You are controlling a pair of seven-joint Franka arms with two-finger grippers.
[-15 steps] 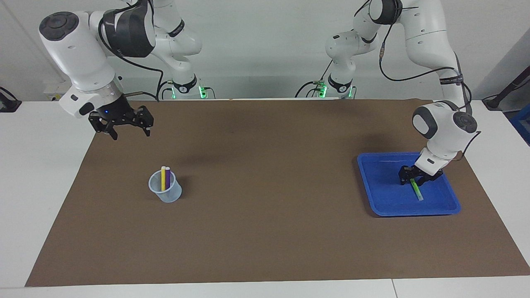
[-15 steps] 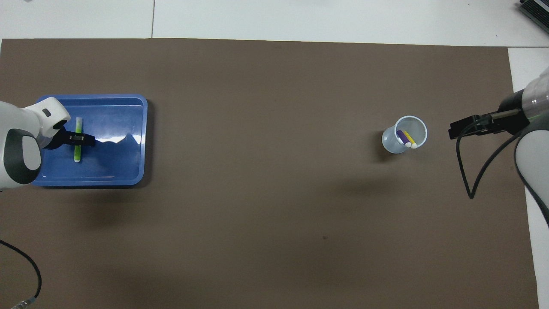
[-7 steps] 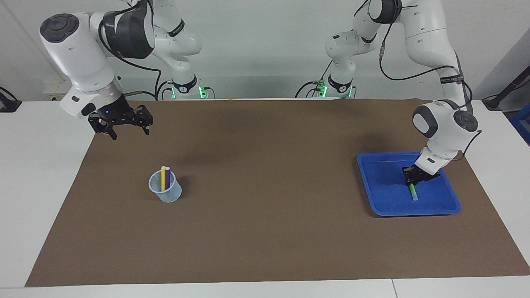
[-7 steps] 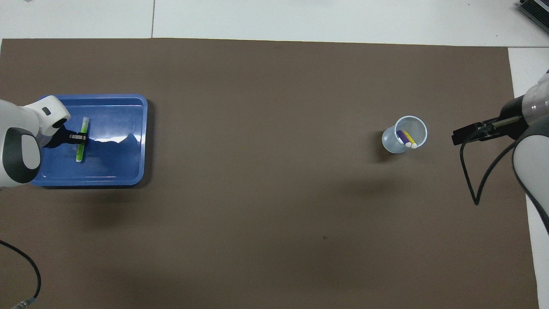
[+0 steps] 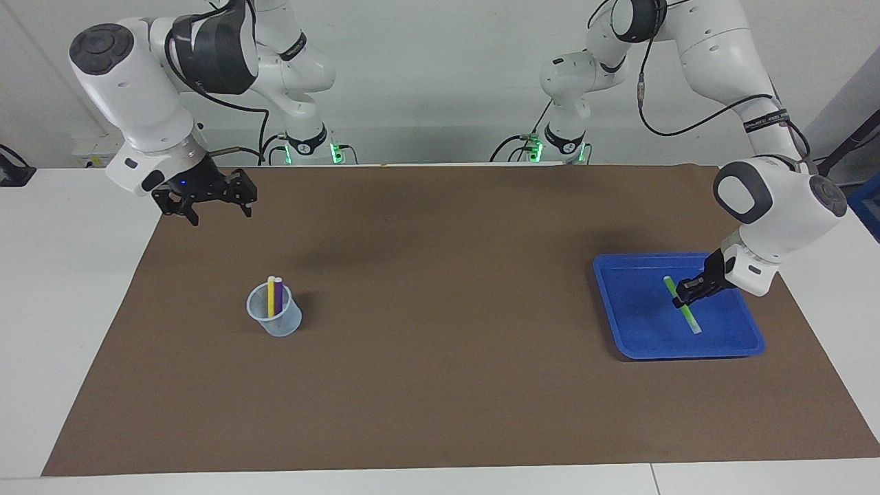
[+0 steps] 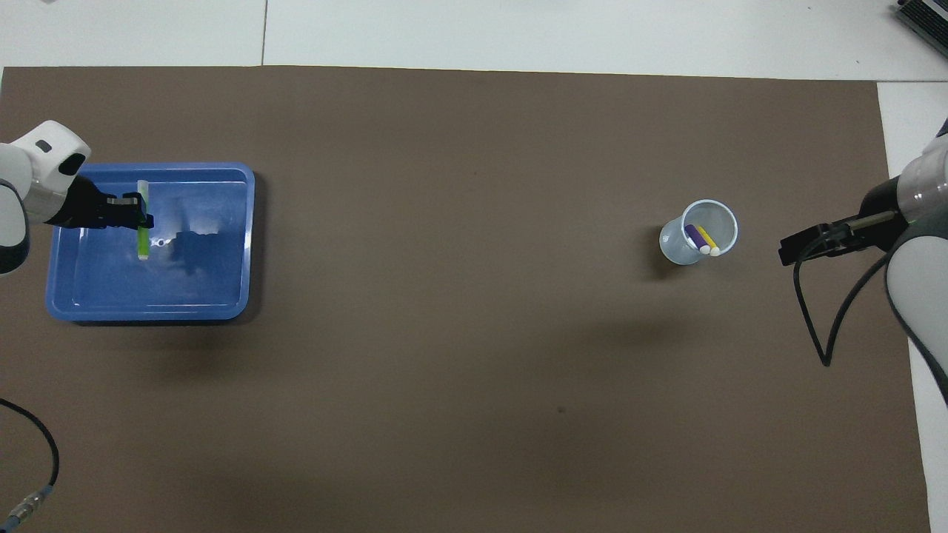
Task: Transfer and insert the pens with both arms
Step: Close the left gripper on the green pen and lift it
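Green pen [image 5: 682,307] is pinched in the left end effector [image 5: 684,294] over the blue tray [image 5: 639,344] at right, yellow and purple pens [image 5: 274,294] stand in the cup [image 5: 275,317], and the right end effector [image 5: 214,206] waits spread apart at upper left.

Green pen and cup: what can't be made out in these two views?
- Green pen: its middle is covered by the left gripper shut on it, in both views; whether its low end touches the tray cannot be told.
- Cup: lower ends of the yellow pen and purple pen blur through its wall, facing view.
- Right gripper: overhead, seen edge-on.
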